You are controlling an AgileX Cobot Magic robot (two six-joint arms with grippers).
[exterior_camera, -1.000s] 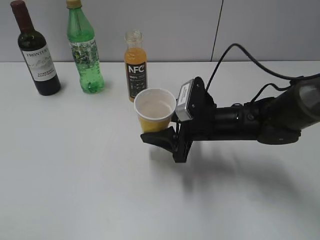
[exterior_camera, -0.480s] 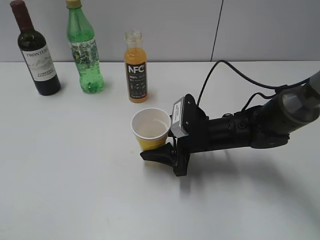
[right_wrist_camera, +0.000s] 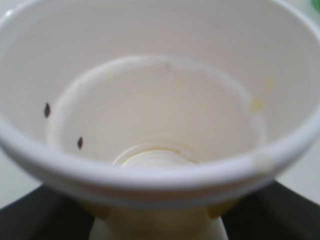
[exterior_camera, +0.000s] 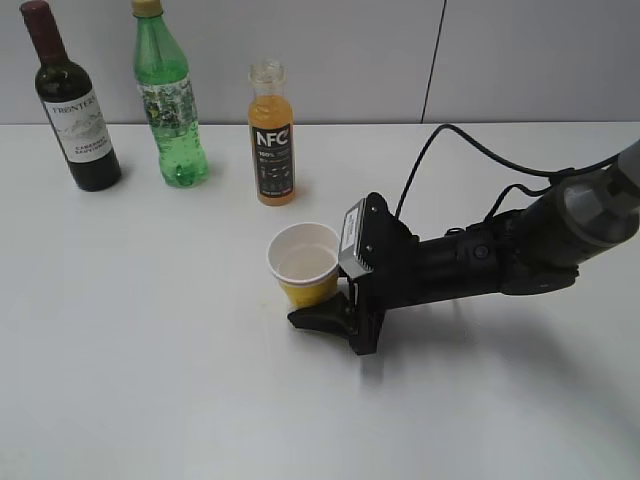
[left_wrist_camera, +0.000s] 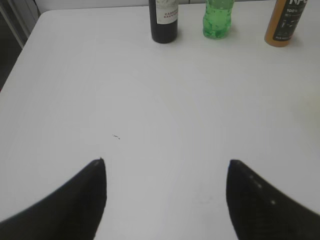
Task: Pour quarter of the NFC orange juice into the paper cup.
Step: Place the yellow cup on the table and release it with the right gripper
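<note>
The NFC orange juice (exterior_camera: pixel 272 135) stands uncapped and upright at the back of the table; its lower part shows in the left wrist view (left_wrist_camera: pixel 285 22). The paper cup (exterior_camera: pixel 305 262), yellow with a white inside, leans to the left on the table in front of the bottle. My right gripper (exterior_camera: pixel 305 295) lies low with a finger on either side of the cup's lower part. The right wrist view is filled by the cup (right_wrist_camera: pixel 160 100), dark fingers (right_wrist_camera: pixel 40 215) close beside it; whether they press it I cannot tell. My left gripper (left_wrist_camera: pixel 165 167) is open over bare table.
A dark wine bottle (exterior_camera: pixel 75 110) and a green plastic bottle (exterior_camera: pixel 170 110) stand at the back left, both also in the left wrist view (left_wrist_camera: pixel 164 22) (left_wrist_camera: pixel 217 20). The right arm's cable (exterior_camera: pixel 470 140) loops above the white table (exterior_camera: pixel 150 350).
The right gripper came down and toward the front with the cup, from beside the juice bottle to the tabletop. The left gripper has not moved.
</note>
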